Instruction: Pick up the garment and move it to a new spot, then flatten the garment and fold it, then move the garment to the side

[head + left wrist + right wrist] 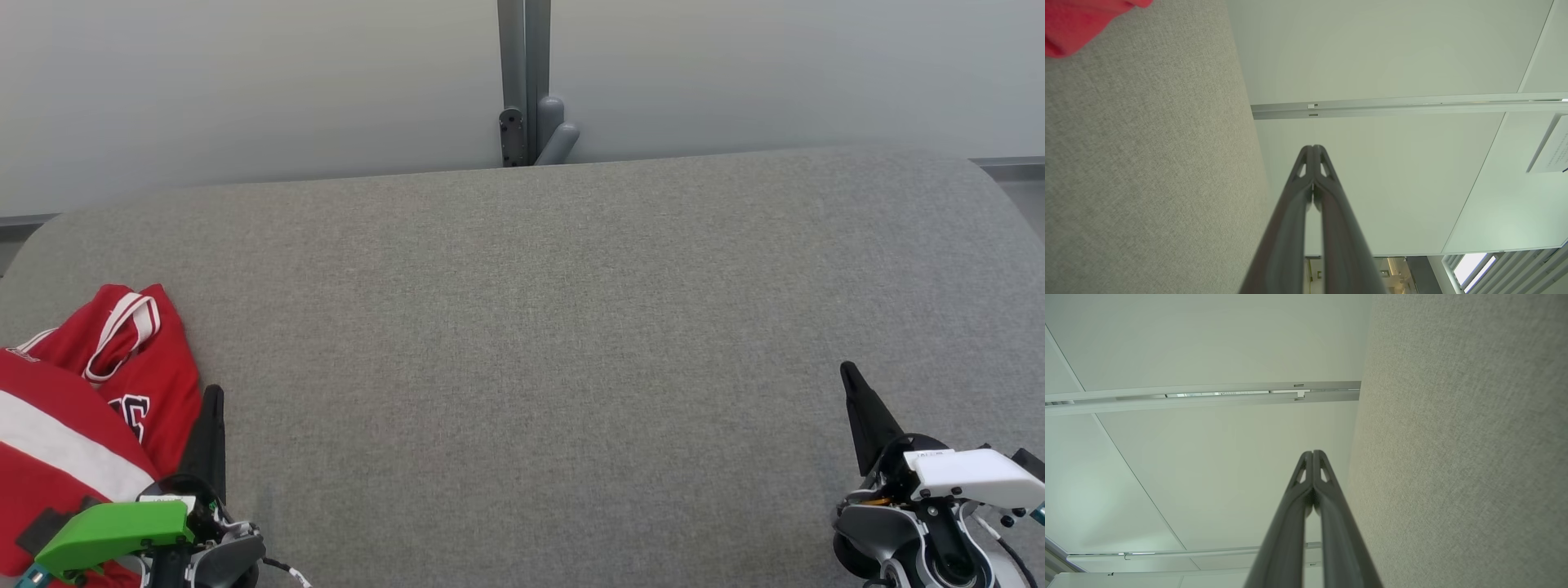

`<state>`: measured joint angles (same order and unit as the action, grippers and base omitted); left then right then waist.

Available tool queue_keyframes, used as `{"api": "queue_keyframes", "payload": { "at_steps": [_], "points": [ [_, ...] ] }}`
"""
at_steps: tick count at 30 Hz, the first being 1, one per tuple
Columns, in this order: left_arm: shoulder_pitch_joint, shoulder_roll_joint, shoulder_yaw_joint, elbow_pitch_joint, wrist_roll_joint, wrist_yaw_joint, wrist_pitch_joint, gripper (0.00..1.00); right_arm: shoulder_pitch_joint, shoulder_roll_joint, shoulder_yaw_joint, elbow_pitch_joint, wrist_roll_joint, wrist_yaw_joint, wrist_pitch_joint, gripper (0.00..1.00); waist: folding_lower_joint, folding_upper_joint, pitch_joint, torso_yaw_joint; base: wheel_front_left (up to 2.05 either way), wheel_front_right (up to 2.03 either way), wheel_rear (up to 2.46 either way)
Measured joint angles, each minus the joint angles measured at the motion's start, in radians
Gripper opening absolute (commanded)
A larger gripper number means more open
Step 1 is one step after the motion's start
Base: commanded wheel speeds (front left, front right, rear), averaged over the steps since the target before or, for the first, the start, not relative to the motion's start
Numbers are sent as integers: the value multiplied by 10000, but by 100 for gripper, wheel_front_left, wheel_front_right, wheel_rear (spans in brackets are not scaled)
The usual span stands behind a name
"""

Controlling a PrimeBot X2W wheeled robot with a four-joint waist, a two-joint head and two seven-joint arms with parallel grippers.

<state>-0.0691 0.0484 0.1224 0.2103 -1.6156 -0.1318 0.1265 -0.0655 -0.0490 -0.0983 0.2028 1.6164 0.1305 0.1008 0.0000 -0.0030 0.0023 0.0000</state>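
Note:
The garment (90, 392) is red with white stripes and lettering, bunched up at the near left of the grey fabric surface (539, 343). A red corner of the garment (1077, 20) also shows at the top left of the left wrist view. My left gripper (212, 394) stands just right of the garment, its dark fingers pressed together and empty. Far off at the lower right, my right gripper (849, 374) is shut too, with nothing in it. In each wrist view the fingertips (1313, 148) (1313, 452) meet and point past the surface's edge toward a pale wall.
A pale wall with a grey metal post (525, 82) and bracket stands behind the surface's far edge. A stretch of bare grey fabric lies between the two grippers. The surface's corners are rounded at the far left and far right.

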Motion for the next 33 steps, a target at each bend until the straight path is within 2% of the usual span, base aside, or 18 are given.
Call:
{"api": "queue_keyframes", "payload": {
  "at_steps": [5, 6, 15, 20, 33],
  "points": [
    [0, 0, 0, 0, 0, 0, 0, 0, 0, -2, 0, 0, 0, 0, 0, 0, 0, 0, 0, 0, 0, 0, 0],
    [9, -8, 4, 15, -2, 0, 0, 100, 7, 8, 2, 15, 0, -2, 0, 100, 0, 0, 0, 0, 0, 0, 0],
    [282, -67, -79, 504, 303, 2, -244, 100, 308, 46, 151, 380, -196, -4, -188, 100, 0, 0, 16, 4, 0, 0, 0],
    [266, -61, -117, 508, 1356, 2, -504, 100, 246, -148, 399, 384, -815, -4, -451, 100, 0, 1, 42, 5, 0, 0, 0],
    [236, -59, -362, 583, 4431, 105, -1091, 100, 113, -307, 761, 372, -3580, -4, -1009, 100, 0, 1, 84, 2, 0, 0, 0]
  ]
}}
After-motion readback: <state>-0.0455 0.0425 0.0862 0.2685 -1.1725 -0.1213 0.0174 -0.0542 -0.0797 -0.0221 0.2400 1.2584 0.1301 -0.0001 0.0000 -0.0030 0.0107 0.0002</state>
